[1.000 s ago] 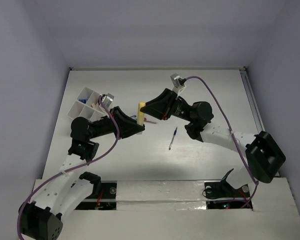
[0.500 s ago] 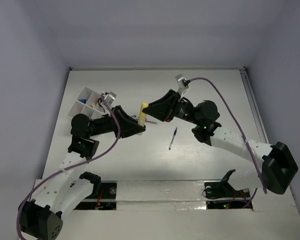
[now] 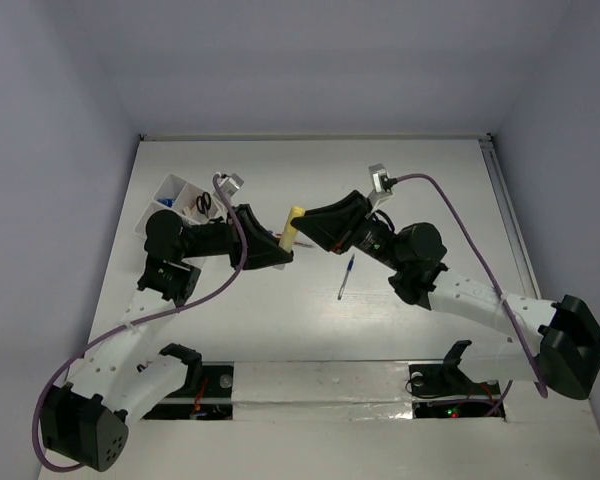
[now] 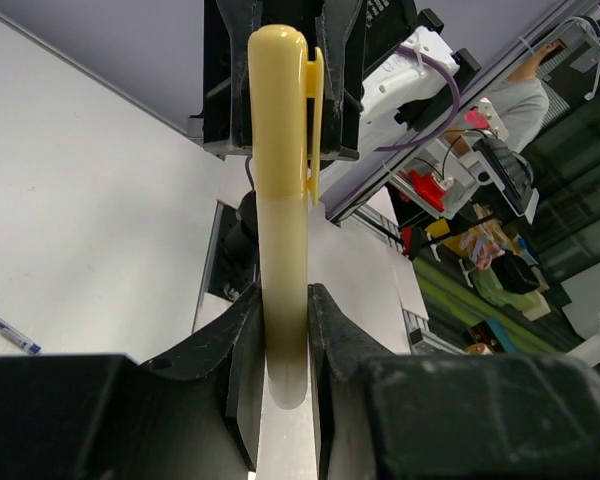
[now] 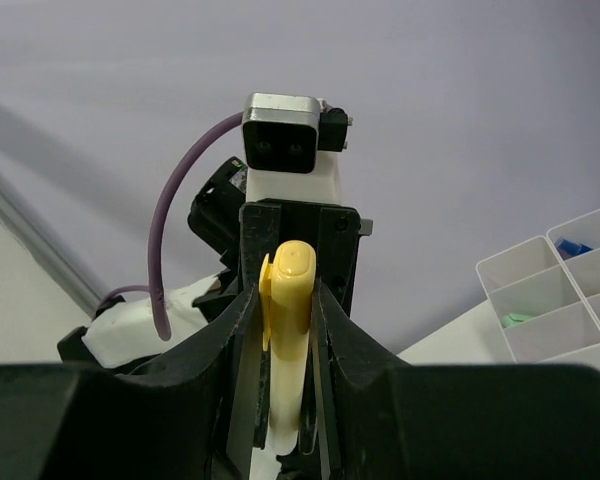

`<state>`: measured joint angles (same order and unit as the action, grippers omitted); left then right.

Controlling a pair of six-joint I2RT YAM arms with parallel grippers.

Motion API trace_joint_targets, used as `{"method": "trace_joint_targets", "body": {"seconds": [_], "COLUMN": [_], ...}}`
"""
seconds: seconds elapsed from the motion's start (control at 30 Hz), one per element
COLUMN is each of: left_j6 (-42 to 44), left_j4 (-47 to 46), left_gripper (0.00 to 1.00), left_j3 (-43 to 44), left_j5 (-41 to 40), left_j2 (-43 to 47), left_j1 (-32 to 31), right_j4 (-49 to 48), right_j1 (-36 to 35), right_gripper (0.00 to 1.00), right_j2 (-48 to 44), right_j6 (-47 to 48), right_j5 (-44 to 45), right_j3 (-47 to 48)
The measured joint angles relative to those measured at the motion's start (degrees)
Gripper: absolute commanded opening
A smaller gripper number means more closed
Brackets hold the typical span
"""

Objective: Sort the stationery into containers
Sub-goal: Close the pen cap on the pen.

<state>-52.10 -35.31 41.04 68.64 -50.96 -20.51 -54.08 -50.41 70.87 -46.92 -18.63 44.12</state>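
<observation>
Left gripper (image 4: 285, 300) is clamped on the barrel end of the marker (image 3: 291, 227). Right gripper (image 5: 286, 300) pinches the capped end. The marker is held between them, clear of the table, centre of the top view.

Reads as a handover. Next move: one side lets go, likely the left, then a carry to the organiser box (image 3: 163, 188), upper left.

Marker is pale yellow, with a clipped cap and a rounded tip.

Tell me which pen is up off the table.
The yellow-capped marker: it is held in the air between the left gripper and right gripper. The blue pen lies flat on the table.
</observation>
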Motion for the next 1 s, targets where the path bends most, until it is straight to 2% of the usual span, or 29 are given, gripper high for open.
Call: {"method": "trace_joint_targets", "body": {"seconds": [0.2,0.37,0.53,0.57,0.7,0.73,0.77,1.0], "left_j6": [-0.3,1.7,8.1,9.8,16.5,18.3,20.0,27.9], "left_j4": [-0.9,0.1,10.0,12.7,23.4,26.8,30.0,50.0], "left_gripper": [0.00,0.00,0.24,0.33,0.52,0.60,0.99,0.99], "left_j3": [-0.1,-1.7,-2.9,-2.9,-2.6,-2.1,-1.5,4.0], "left_j5": [-0.3,-4.6,-13.0,-15.3,-23.6,-26.3,-28.6,-45.4], "left_j2": [0.1,3.9,10.1,11.3,16.0,17.2,18.2,27.5], "left_j1": [0.0,0.0,0.3,0.4,0.4,0.5,0.6,0.7], "right_j4": [3.0,8.8,12.6,13.2,16.0,16.7,17.5,18.3], "right_j1": [-1.0,-1.9,-2.4,-2.5,-2.3,-2.2,-2.2,-2.1], "right_gripper": [0.00,0.00,0.00,0.00,0.00,0.00,0.00,0.00], "right_j2": [-1.6,-1.1,2.2,3.3,10.2,12.2,14.2,26.5], "right_j6": [2.1,4.6,5.8,6.1,7.0,7.2,7.1,4.4], "right_j5": [2.3,2.6,3.5,3.8,4.8,4.8,4.7,2.9], "right_j3": [1.0,5.4,10.4,11.5,17.8,19.6,21.3,32.9]}}
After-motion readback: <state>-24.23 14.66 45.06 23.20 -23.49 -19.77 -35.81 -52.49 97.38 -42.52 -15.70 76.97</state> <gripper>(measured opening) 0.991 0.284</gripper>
